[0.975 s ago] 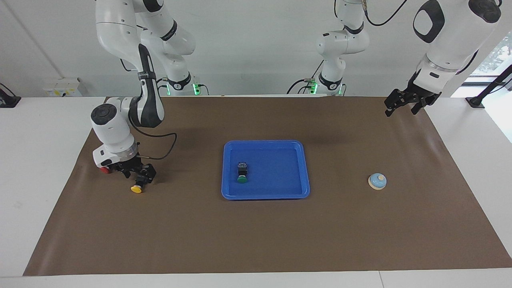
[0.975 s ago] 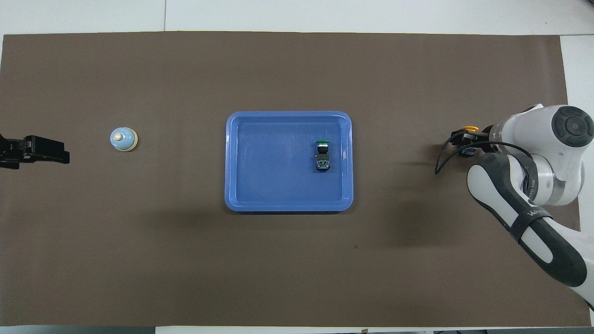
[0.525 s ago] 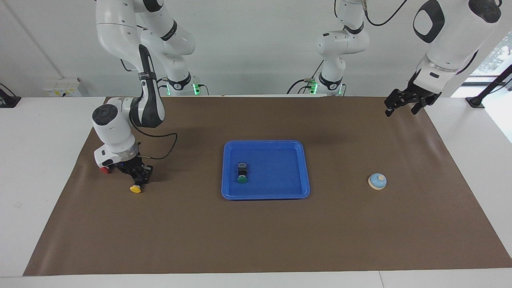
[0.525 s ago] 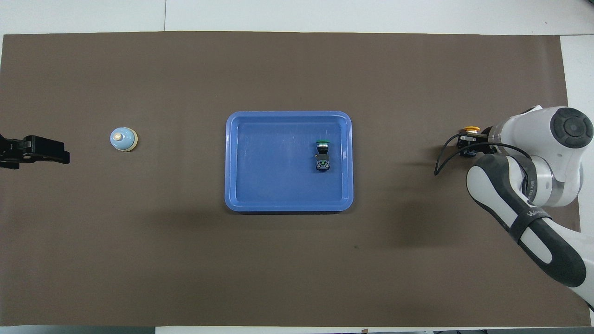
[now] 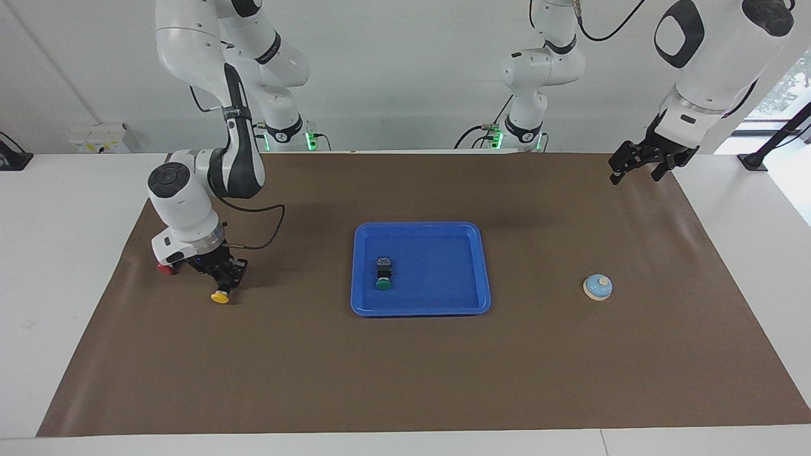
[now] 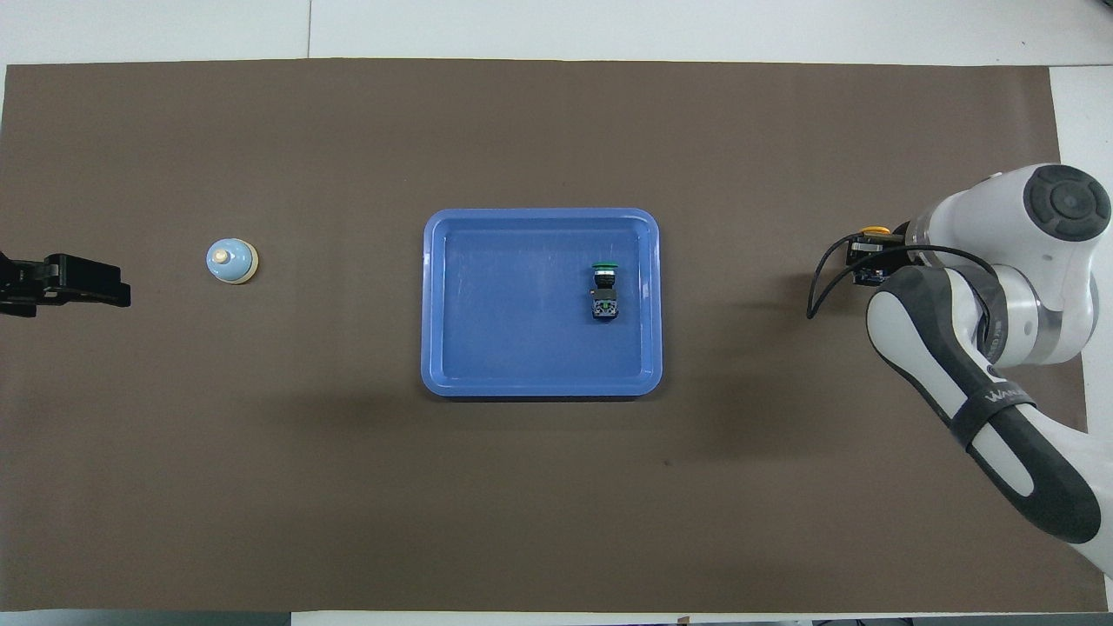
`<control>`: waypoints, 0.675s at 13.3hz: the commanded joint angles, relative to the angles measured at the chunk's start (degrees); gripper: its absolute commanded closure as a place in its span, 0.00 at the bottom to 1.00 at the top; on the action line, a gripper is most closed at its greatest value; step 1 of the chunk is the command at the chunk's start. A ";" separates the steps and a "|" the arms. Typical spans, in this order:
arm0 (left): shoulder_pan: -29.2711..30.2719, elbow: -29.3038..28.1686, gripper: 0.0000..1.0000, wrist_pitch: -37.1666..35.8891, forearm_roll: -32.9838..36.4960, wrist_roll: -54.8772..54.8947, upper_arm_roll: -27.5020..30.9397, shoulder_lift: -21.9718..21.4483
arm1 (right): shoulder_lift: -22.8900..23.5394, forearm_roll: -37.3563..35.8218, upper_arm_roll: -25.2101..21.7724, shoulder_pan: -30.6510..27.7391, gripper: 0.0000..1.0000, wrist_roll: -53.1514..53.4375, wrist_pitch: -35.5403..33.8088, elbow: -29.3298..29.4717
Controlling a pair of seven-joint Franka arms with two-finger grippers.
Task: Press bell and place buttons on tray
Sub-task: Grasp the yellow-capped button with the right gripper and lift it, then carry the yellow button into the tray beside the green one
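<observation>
The table (image 5: 70, 266), covered by a brown mat (image 5: 405, 380), filled most of both views. At mid-frame sat the tray (image 5: 437, 304), with the green button (image 5: 383, 275) lying inside it toward the right arm's end.

The right arm (image 5: 190, 209) stood at middle left of the facing view. Its right pincer (image 5: 223, 278) was pressed together on the yellow button (image 5: 220, 296), which a second earlier lay on the mat between spread fingers. The button now appeared slightly raised, the arm having risen a little. In my judgement the grasp had just been made and the carry to the tray was next. The red button (image 5: 166, 269) showed only as a sliver beside the wrist, on the mat, not yet collected. The bell (image 5: 597, 287) sat at middle right of the facing view, well apart from everything.

The left pincer (image 5: 635, 166) hung spread and empty at upper right of the facing view, over the mat's corner, waiting and unmoved.

Clearances: the mat between the yellow button and the tray was bare, so the path was unobstructed. The tray's raised rim would need clearing before descent. Most of the tray floor remained free, though the green button lay on the side of approach. The red button sat close to the wrist and could be nudged.
</observation>
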 commanded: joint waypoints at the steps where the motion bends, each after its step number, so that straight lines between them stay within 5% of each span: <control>1: -0.11 0.73 0.00 -0.84 -0.61 0.03 0.31 -0.05 | 0.03 0.05 0.43 4.62 1.00 4.75 -10.36 8.44; 5: -0.11 0.73 0.00 -0.84 -0.61 0.03 0.31 -0.05 | 1.16 1.19 0.52 13.67 1.00 12.22 -18.12 16.10; 9: -0.11 0.73 0.00 -0.84 -0.61 0.03 0.31 -0.05 | 2.04 4.44 0.43 23.17 1.00 20.04 -18.31 18.75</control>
